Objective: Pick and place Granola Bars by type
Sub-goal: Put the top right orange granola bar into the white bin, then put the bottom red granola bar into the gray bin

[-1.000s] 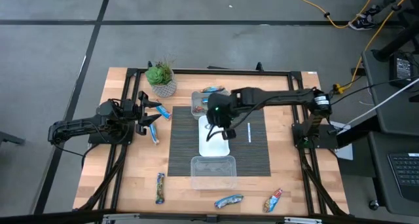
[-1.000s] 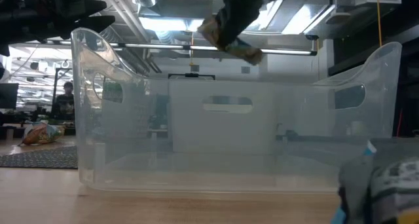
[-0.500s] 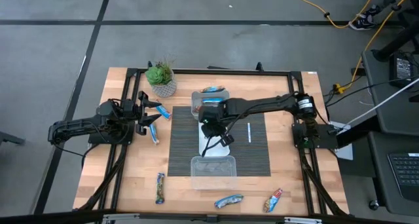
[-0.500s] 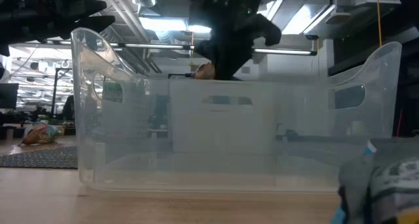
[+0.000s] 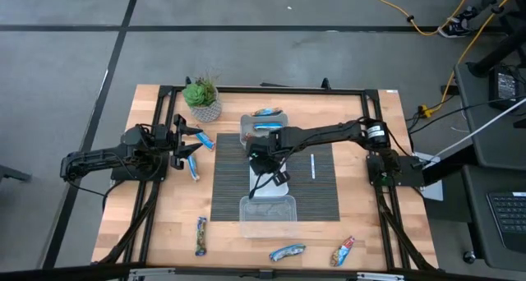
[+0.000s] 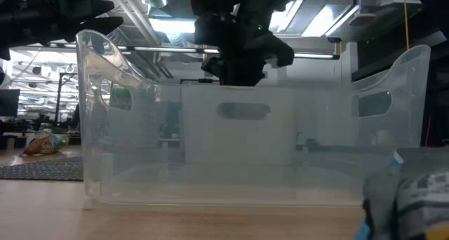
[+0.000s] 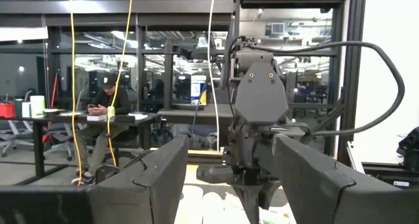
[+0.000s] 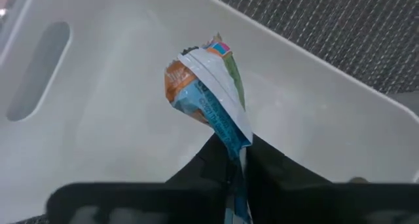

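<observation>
My right gripper (image 8: 239, 157) is shut on a granola bar (image 8: 204, 96) with a blue, orange and green wrapper. It hangs over the middle of the table (image 5: 261, 163), inside the rim of a white tub (image 5: 269, 185). Other blue-wrapped bars lie flat on the wood at the left (image 5: 205, 140) (image 5: 193, 167) and along the near edge (image 5: 200, 234) (image 5: 288, 251) (image 5: 343, 251). My left gripper (image 7: 226, 185) is open and waits at the table's left (image 5: 182, 146). From there it faces my right gripper (image 7: 252, 171). My right gripper pinches the bar between its two fingers by the flat sealed end of the wrapper (image 8: 237, 140), coming from above and pointing down. The bar sticks out past the fingertips, lifted clear above the white tub's floor (image 8: 118, 112).
A clear tub (image 5: 260, 130) holding bars stands at the mat's far end. Another clear tub (image 5: 267, 216) stands at its near end and fills the low view (image 6: 231, 142). A thin white stick (image 5: 312, 166) lies on the dark mat. A potted plant (image 5: 202, 99) stands at far left.
My right gripper has carried the bar down into the white tub. In the low view the bar showed high above the clear tub, then sank, and is now hidden behind the white tub's wall. The gripper has stayed shut on it.
</observation>
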You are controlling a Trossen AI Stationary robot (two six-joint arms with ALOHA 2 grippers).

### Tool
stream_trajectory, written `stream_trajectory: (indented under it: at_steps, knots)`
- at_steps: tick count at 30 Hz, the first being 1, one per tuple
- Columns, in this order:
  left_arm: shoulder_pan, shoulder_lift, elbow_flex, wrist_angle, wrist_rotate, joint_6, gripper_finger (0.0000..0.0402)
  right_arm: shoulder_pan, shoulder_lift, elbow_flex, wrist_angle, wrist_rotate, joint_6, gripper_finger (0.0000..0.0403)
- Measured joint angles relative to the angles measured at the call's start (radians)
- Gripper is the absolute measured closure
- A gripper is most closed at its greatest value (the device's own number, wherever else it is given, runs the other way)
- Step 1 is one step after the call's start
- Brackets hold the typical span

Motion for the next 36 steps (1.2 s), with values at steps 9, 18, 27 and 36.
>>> stream_trajectory:
  at_steps: [9, 18, 27, 36]
  knots:
    - [0.0, 0.0, 0.0, 0.0, 0.0, 0.0, 0.0183, 0.0, -0.006, 0.0, -0.024, 0.002, 0.161, 0.0256]
    - [0.0, 0.0, 0.0, 0.0, 0.0, 0.0, 0.0183, 0.014, -0.021, 0.0, -0.127, 0.093, 0.331, 0.021]
    - [0.0, 0.0, 0.0, 0.0, 0.0, 0.0, 0.0184, 0.077, -0.14, 0.0, -0.253, 0.208, 0.594, 0.0238]
    - [0.0, 0.0, 0.0, 0.0, 0.0, 0.0, 0.0185, 0.209, -0.271, 0.0, -0.428, 0.331, 1.087, 0.025]
